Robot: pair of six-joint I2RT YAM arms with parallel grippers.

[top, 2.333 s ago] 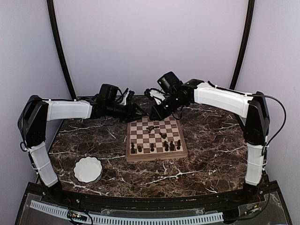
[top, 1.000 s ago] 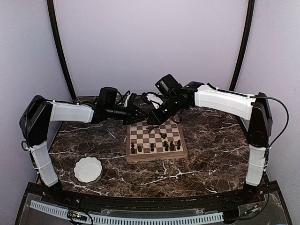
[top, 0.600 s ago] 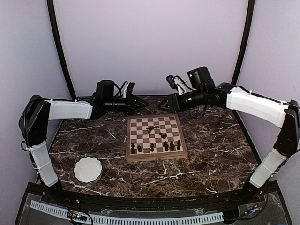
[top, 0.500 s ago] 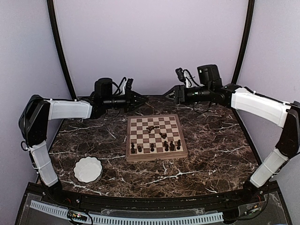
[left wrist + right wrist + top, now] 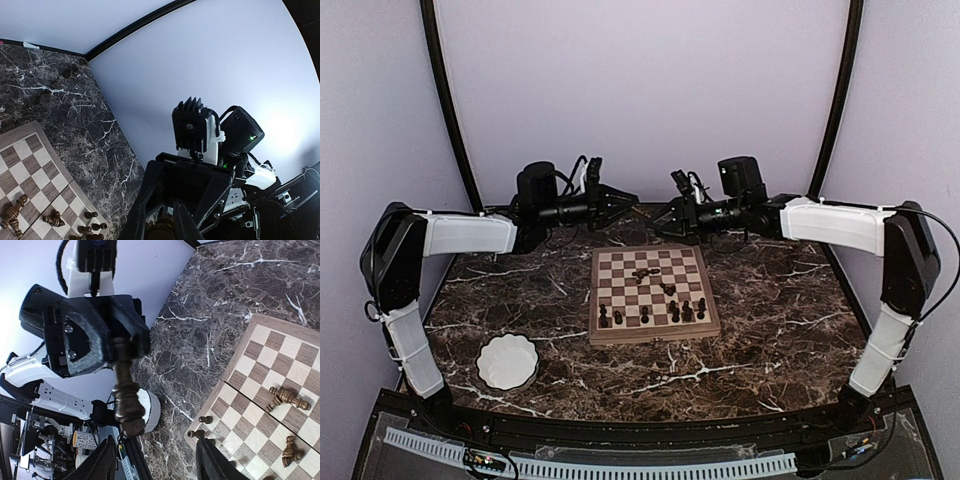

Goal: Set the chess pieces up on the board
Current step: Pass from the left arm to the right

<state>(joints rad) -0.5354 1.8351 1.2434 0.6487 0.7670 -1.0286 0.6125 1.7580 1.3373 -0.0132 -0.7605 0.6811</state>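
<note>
This was a robot lab cell rather than a home. Seen from above, a marble-patterned table sat inside a plain pale backdrop, framed by black curved poles at 10 o'clock and 2 o'clock. The white-and-black left arm reached in from 9 o'clock and the right arm from 3 o'clock. A slotted cable duct ran along the edge at 6 o'clock. In the right wrist view, at 7 o'clock, blurred clutter lay beyond the table, with what looked like a mug among loose cables.
</note>
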